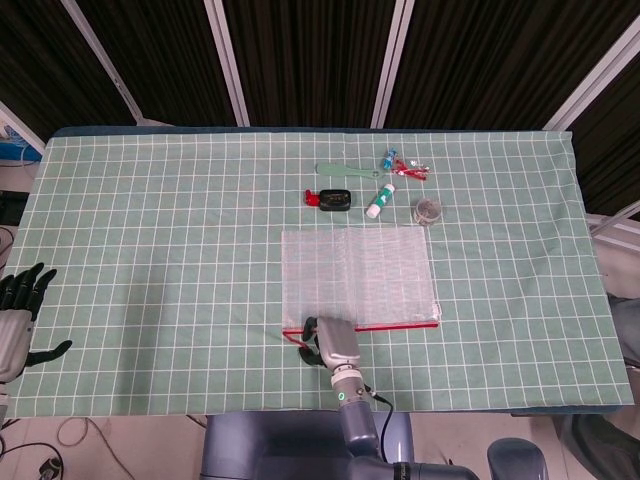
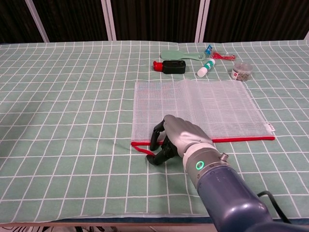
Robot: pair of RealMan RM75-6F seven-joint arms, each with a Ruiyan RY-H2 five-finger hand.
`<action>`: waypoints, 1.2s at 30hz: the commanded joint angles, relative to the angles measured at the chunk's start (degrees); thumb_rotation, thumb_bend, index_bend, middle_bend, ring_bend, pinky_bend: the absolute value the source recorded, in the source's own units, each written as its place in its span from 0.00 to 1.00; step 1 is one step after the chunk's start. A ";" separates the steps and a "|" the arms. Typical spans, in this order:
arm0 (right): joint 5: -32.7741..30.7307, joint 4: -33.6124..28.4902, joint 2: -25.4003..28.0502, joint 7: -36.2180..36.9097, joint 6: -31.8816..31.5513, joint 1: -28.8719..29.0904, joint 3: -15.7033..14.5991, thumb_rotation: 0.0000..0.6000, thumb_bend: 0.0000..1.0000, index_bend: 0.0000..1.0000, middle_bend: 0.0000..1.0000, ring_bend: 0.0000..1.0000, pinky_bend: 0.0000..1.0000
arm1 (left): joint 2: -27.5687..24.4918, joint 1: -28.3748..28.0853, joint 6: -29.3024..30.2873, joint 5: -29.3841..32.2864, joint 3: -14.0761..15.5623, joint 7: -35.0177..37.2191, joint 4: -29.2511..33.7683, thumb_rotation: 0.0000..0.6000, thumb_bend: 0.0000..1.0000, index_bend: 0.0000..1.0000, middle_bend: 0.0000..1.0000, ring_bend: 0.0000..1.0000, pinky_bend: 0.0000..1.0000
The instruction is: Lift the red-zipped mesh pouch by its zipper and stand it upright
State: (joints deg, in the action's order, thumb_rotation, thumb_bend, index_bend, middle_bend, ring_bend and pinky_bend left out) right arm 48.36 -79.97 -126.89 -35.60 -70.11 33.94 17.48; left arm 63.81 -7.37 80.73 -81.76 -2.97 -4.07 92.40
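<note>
My right hand [image 2: 176, 137] sits on the near left corner of the mesh pouch [image 2: 203, 106], which lies flat on the green checked tablecloth [image 2: 72, 106] — its red zipper [image 2: 246, 139] runs along the edge nearest me. My fingers [image 2: 157, 135] curl down over the zipper's left end, where a red pull loop [image 2: 140, 147] trails off the pouch corner onto the cloth. The dark fingertips press around that loop, but whether they actually pinch it I cannot tell (the palm hides the contact in both views). From the head view, the same hand [image 1: 328, 341] covers the pouch's near left corner [image 1: 300, 325], with the rest of the pouch [image 1: 358, 272] stretching away from it and to the right.

Beyond the pouch's far edge lies a small cluster — a black device with a red end [image 2: 170, 66], a pale green flat tool [image 2: 181, 55], a white bottle with a green cap [image 2: 205, 68], a small round jar [image 2: 242, 71] and a few red and blue clips [image 2: 216, 52].

My left hand [image 1: 15, 320] hangs off the tablecloth's near left edge, well apart from the pouch, fingers spread and holding nothing.
</note>
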 commanded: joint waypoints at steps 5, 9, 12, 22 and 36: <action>-0.22 -0.10 0.07 -0.16 0.09 -0.19 0.02 1.00 0.48 0.57 1.00 1.00 1.00 | -0.05 -0.04 -0.18 0.16 0.01 0.08 0.10 1.00 0.01 0.00 0.00 0.00 0.00; -0.22 -0.53 0.19 -0.48 0.00 -0.19 0.10 1.00 0.48 0.57 1.00 1.00 1.00 | -0.07 -0.07 -0.23 0.19 0.02 0.03 0.15 1.00 0.01 0.00 0.00 0.00 0.00; -0.32 -0.78 0.24 -0.66 -0.07 -0.23 0.16 1.00 0.49 0.57 1.00 1.00 1.00 | -0.07 -0.07 -0.24 0.19 0.03 0.04 0.16 1.00 0.01 0.00 0.00 0.00 0.00; 0.90 -1.89 0.89 0.07 -0.28 -0.53 -0.15 1.00 0.66 0.61 1.00 1.00 1.00 | -0.11 -0.09 -0.26 0.15 0.06 0.17 0.19 1.00 0.01 0.00 0.00 0.00 0.00; 4.97 -11.68 7.67 -2.59 -3.61 -0.06 2.90 1.00 0.70 0.66 1.00 1.00 1.00 | -0.01 -0.03 -0.02 -0.01 0.12 0.04 0.05 1.00 0.01 0.00 0.00 0.00 0.00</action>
State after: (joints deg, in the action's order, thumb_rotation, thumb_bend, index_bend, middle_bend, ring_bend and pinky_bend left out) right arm 52.51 -89.86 -120.72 -37.18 -72.91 33.59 19.36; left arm 63.78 -7.40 80.70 -81.78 -2.84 -4.03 92.46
